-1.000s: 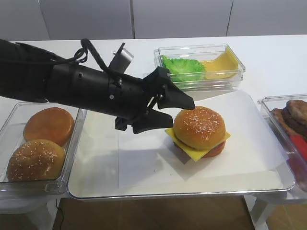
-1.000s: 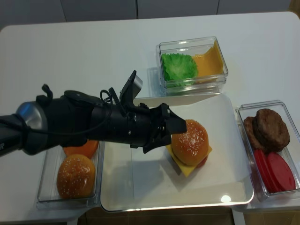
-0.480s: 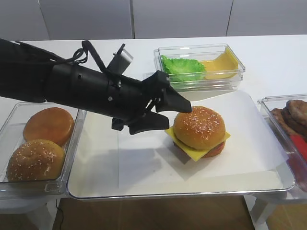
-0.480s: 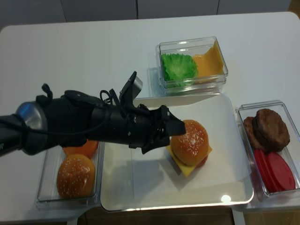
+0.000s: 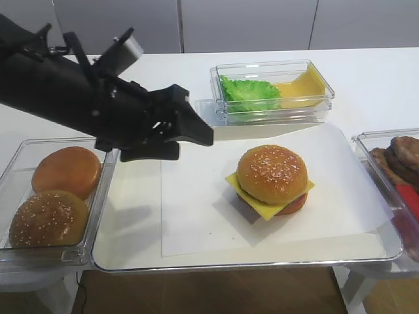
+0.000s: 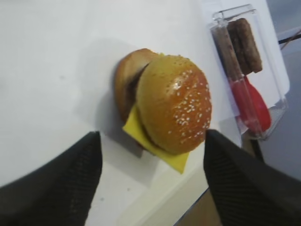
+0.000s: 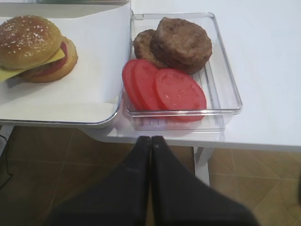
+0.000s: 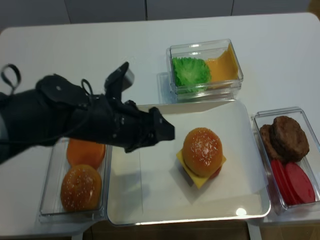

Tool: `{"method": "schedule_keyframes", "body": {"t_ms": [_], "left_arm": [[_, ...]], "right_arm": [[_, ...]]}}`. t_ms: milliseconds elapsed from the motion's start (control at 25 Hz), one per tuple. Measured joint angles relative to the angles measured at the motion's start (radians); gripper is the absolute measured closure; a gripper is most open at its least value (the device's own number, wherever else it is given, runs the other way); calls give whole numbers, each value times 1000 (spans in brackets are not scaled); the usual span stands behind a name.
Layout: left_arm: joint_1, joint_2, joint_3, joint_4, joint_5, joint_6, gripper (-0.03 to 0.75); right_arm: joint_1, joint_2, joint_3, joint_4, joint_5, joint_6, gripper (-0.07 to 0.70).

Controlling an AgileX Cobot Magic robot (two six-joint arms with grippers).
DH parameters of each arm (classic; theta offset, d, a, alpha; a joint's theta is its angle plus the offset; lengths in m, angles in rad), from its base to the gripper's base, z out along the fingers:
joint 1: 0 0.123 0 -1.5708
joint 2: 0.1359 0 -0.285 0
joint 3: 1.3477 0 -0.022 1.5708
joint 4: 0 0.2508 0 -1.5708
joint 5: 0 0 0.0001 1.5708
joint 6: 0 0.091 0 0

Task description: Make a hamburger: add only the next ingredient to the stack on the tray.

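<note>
Though the bun top [image 5: 272, 173] already sat on the stack [image 5: 280, 204] in the tray [image 5: 127, 222], it rode a little off-centre over the cheese. Well clear to the left, the left gripper [image 5: 175, 139] hung with jaws wide and nothing in them; the right gripper [image 7: 150, 143] stayed out beside the tray, pinched shut on nothing. A careless sweep by either arm could probably knock the top askew.

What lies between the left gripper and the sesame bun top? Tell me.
Nothing but bare white paper lining the tray. The exterior high view shows the open left gripper apart from the sesame bun top, which sits on the stack.
</note>
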Motion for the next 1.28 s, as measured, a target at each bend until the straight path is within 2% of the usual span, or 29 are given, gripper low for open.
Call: {"method": "schedule_keyframes", "body": {"t_ms": [200,560,760,880,1280], "left_arm": [[69,-94,0,288,59,-186,214],[233,-274,0,773,253,-442,216],[281,-395,0,977,355,-533,216],[283,-468,0,1050,407,-570,216],[283,-723,2,1125,536,-587,216]], "right_arm": [[0,0,0,0,0,0,636],[0,0,0,0,0,0,636],[0,0,0,0,0,0,636],[0,0,0,0,0,0,636],[0,0,0,0,0,0,636]]}}
